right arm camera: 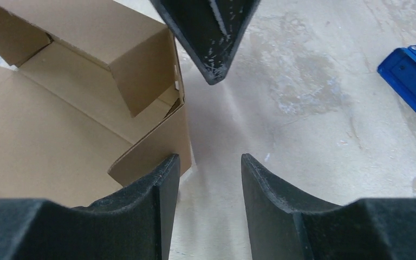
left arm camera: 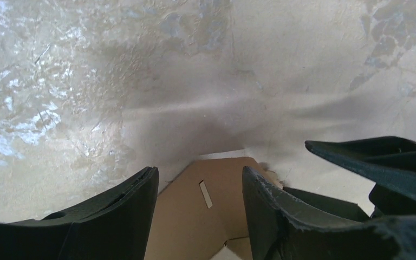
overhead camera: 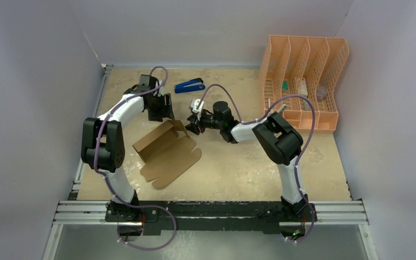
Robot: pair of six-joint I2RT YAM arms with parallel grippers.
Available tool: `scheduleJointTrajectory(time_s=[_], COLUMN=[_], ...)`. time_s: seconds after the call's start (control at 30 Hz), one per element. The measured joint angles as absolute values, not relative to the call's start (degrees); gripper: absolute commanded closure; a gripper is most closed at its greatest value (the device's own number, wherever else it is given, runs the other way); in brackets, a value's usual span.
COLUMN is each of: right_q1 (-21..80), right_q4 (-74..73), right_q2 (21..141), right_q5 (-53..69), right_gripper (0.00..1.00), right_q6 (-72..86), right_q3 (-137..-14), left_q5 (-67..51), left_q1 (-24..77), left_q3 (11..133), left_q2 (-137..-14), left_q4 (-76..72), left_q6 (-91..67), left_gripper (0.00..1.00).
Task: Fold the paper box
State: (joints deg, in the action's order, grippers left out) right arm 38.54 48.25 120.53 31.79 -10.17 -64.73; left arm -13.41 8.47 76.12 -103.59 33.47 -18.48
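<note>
The paper box lay near the middle of the counter, between the two arms, and looked roughly half folded. Its far end already stood up as walls with a panel bent over them. The wide lid panel with its rounded flaps lay flat toward the near edge, so closing it and tucking it in remained to be done.

The left gripper hung over the far end of the box with its jaws apart and a slotted brown panel showing between them. From that low angle it was hard to tell whether the pads touched the card, but nothing looked pinched. The right gripper sat at the box's right corner with its jaws also apart and only bare counter in the gap. Its one finger was just beside, perhaps touching, the corner wall.

By count there were one box, two grippers, one blue stapler farther back, and one peach-orange mesh organizer at the far right.
</note>
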Motion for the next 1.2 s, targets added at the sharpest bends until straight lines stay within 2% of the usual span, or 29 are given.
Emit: scheduleJointTrajectory(time_s=[0.17, 0.27, 0.53, 0.63, 0.73, 1.2], right_q1=[39.24, 39.35, 39.35, 39.35, 39.35, 39.66], right_q4=[48.29, 47.83, 46.61, 46.7, 46.5, 45.89], right_q2=[120.25, 119.98, 118.04, 117.58, 117.58, 117.6], right_q5=[32.18, 32.34, 32.58, 32.71, 33.06, 36.82], right_gripper=[0.51, 0.51, 0.5, 0.5, 0.5, 0.5], right_q6=[-10.04, -10.09, -10.39, -10.52, -10.52, -10.5], right_q3=[-63.22, -61.67, -60.38, -60.38, -60.38, -62.22], left_q5=[-9.98, -8.21, 6.68, 10.28, 11.03, -2.66], left_q1=[8.08, 5.54, 1.54, 1.58, 1.52, 1.74], left_q3=[76.03, 76.03, 73.95, 69.65, 65.98, 55.75], left_q2=[-102.67, -99.37, -81.52, -74.81, -73.41, -76.97], left_q4=[34.7, 35.81, 41.52, 43.05, 44.51, 42.85], left_q6=[-20.27, -21.76, -26.92, -28.12, -28.51, -28.16], left_gripper=[0.39, 0.33, 0.17, 0.17, 0.17, 0.22])
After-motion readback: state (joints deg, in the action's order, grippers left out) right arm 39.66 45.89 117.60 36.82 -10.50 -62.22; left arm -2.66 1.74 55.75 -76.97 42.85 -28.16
